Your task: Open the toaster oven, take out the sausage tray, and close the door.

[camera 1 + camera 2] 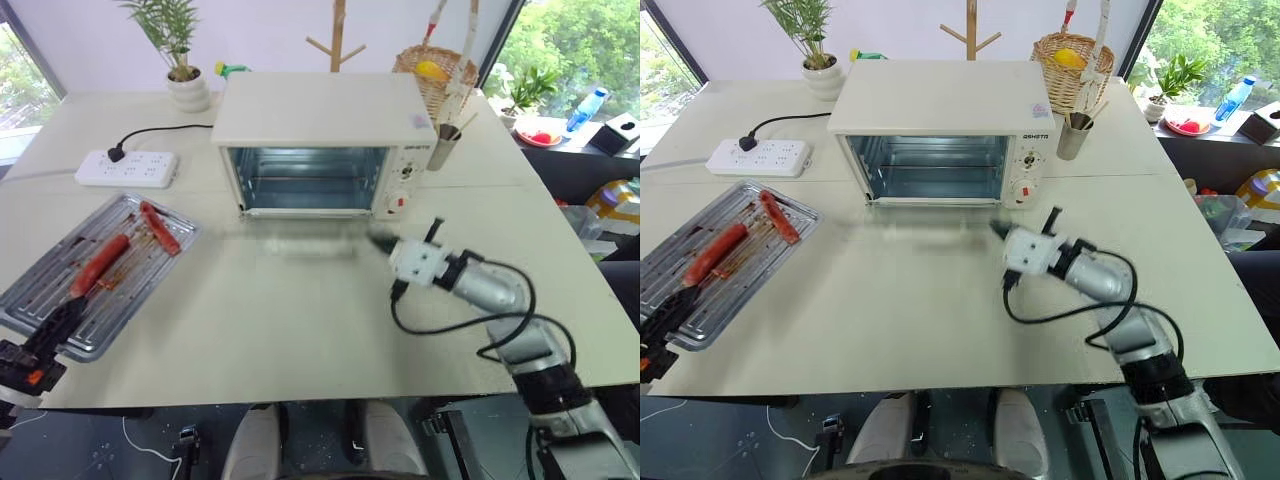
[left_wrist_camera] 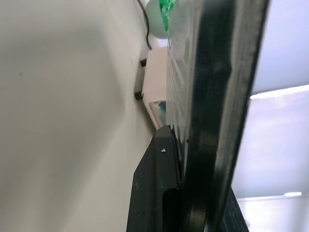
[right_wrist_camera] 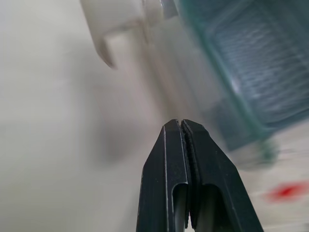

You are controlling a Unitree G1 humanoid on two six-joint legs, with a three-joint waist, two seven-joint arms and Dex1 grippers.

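- Take the toaster oven (image 1: 320,140) as your anchor: it sits toward the far side of the table (image 1: 300,320), front facing you, knobs and a red switch on its right panel.
- The door (image 1: 305,243) is not closed; you see straight into the bare cavity, and the door shows only as a blurred streak just in front of the oven's lower edge, so its exact angle cannot be told.
- In the right wrist view its cream bar handle (image 3: 113,29) and glass pane are smeared just ahead of the fingertips.
- Your right gripper (image 1: 380,240) is in front of the oven's right panel, below the red switch, fingers pressed together with nothing between them.
- The sausage tray (image 1: 100,270) is out of the oven, held above the table to the oven's left and nearer you, with two sausages (image 1: 100,265) on its ridged bottom.
- Your left gripper (image 1: 55,322) is at the tray's near end, clamped on its rim; the left wrist view shows a black finger (image 2: 154,193) tight against the tray edge.
- A white power strip (image 1: 127,168) lies left of the oven, a potted plant (image 1: 180,50) behind its left corner, a wicker basket (image 1: 440,80) and a metal cup (image 1: 443,150) off its right side.
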